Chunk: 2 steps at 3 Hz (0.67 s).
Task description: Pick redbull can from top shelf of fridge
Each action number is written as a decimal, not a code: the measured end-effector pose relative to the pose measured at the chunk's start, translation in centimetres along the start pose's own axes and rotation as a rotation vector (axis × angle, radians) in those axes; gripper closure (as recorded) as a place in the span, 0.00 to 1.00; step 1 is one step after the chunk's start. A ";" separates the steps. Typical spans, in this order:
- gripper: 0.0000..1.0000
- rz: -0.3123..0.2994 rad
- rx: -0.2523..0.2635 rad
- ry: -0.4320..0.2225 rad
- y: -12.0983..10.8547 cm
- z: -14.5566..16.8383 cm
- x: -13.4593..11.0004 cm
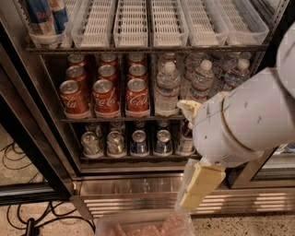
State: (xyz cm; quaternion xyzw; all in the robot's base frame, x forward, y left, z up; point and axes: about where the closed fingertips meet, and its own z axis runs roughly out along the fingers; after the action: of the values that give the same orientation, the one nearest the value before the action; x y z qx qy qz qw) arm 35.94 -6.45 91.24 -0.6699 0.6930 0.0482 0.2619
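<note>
**Robot arm hangs low at open fridge, redbull can up on top shelf**

A clear plastic tub (pixel 140 225) with pinkish contents sits at the near edge, and dark cables (pixel 20 161) trail over the floor to the left. Just right of the tub, the cream-coloured end effector (pixel 199 183) points down in front of the ribbed steel base (pixel 129 190) of the fridge (pixel 27 124). It is carried by a bulky white arm (pixel 244 122) that fills the right side. Whether the end effector is released or clenched cannot be told from this angle, and nothing shows in its grasp.

Behind it, small cans (pixel 115 143) with silver and dark-blue tops line the lowest rack. On the rack above, red cola cans (pixel 106 94) stand in rows on the left, with water bottles (pixel 167 90) to their right, partly hidden by the arm.

Farthest off, the top shelf (pixel 152 48) carries a row of long white slotted trays (pixel 131 23). The redbull can (pixel 40 17), blue and silver with red lettering, stands upright at the far left of that shelf, well apart from the end effector, with a second can (pixel 58 14) like it just to its right.
</note>
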 end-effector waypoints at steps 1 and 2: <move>0.00 -0.034 0.061 -0.087 1.7 2.2 -3.5; 0.00 -0.056 0.115 -0.227 1.6 4.1 -8.1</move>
State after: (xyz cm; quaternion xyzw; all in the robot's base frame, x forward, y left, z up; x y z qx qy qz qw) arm 35.38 2.71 90.73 -0.6631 0.6417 0.0764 0.3778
